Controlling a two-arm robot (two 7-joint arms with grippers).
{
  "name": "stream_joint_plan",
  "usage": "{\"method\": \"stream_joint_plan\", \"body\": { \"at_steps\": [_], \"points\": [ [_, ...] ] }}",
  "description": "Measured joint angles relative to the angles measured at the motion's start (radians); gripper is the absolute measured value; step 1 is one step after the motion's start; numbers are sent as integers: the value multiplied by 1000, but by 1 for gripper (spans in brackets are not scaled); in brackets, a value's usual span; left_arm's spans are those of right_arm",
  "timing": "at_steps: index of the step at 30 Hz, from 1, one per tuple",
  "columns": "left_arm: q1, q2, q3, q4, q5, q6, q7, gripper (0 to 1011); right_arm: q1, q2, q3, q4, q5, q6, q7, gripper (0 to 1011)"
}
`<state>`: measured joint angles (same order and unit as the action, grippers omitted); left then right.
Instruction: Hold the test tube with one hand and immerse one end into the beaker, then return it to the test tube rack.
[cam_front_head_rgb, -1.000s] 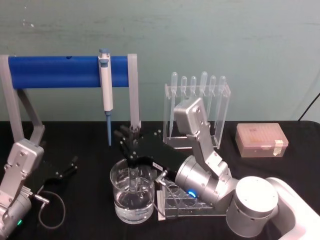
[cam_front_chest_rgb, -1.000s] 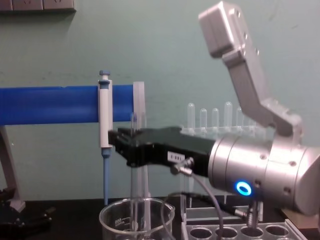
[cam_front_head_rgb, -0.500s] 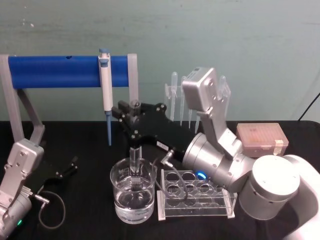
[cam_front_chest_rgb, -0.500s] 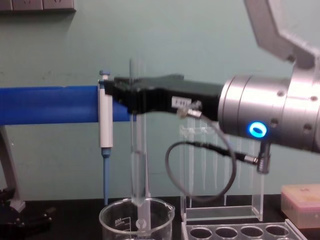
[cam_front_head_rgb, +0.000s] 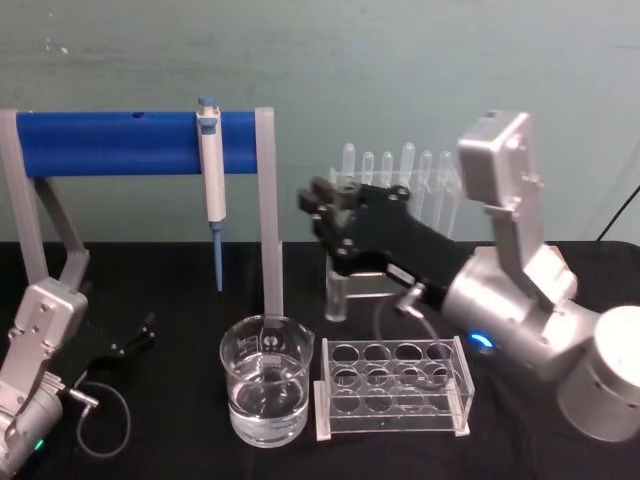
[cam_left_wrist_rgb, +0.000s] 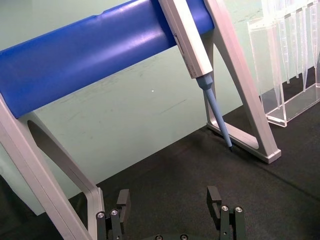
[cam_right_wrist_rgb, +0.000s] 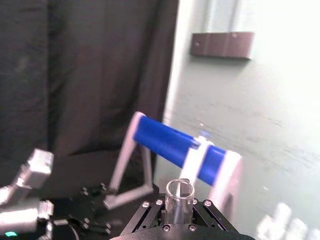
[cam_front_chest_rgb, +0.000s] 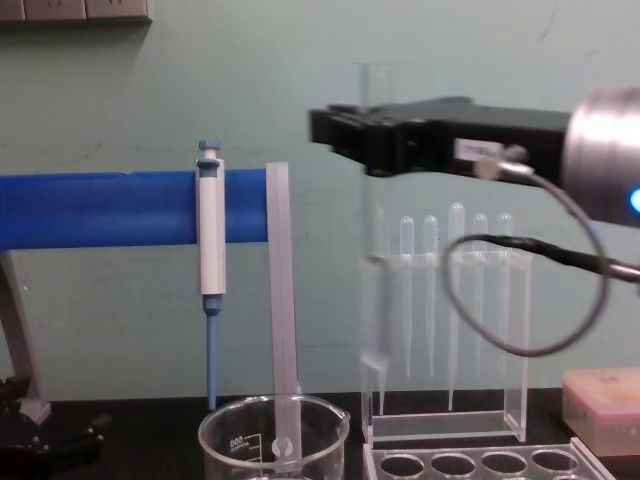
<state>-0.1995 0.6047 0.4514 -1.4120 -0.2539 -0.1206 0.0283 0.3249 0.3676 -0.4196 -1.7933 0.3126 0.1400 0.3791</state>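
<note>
My right gripper (cam_front_head_rgb: 335, 218) is shut on the test tube (cam_front_head_rgb: 337, 296), a clear glass tube hanging upright with its rounded end in the air behind the rack's left end. In the chest view the right gripper (cam_front_chest_rgb: 372, 140) clamps the test tube (cam_front_chest_rgb: 375, 300) near its top, and the rim sticks up above the jaws. The rim of the test tube (cam_right_wrist_rgb: 179, 192) also shows between the jaws in the right wrist view. The beaker (cam_front_head_rgb: 265, 393), holding clear liquid, stands to the left of the tube; the beaker (cam_front_chest_rgb: 272, 438) is apart from it. My left gripper (cam_left_wrist_rgb: 167, 205) rests open at the table's left.
A clear multi-hole rack (cam_front_head_rgb: 393, 386) sits right of the beaker. Behind stand a pipette holder (cam_front_head_rgb: 400, 172) and a blue bar frame (cam_front_head_rgb: 130, 142) carrying a white-and-blue pipettor (cam_front_head_rgb: 210, 170). A pink box (cam_front_chest_rgb: 600, 396) lies at the right.
My right gripper has lifted the test tube out of the beaker and carried it to the right, behind the rack. The left arm has not moved.
</note>
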Motion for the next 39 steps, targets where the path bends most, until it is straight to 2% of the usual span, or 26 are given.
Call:
{"method": "stream_joint_plan", "body": {
  "at_steps": [7,12,22,39],
  "points": [
    [0,0,0,0,0,0,0,1000,-72,57,62,-24,15,-16,-17,136],
    [0,0,0,0,0,0,0,1000,-121,77,88,-25,19,-44,-23,136],
    [0,0,0,0,0,0,0,1000,-173,64,85,6,1,-106,-27,136],
    [0,0,0,0,0,0,0,1000,-179,24,72,85,-21,-158,-12,136]
  ]
}}
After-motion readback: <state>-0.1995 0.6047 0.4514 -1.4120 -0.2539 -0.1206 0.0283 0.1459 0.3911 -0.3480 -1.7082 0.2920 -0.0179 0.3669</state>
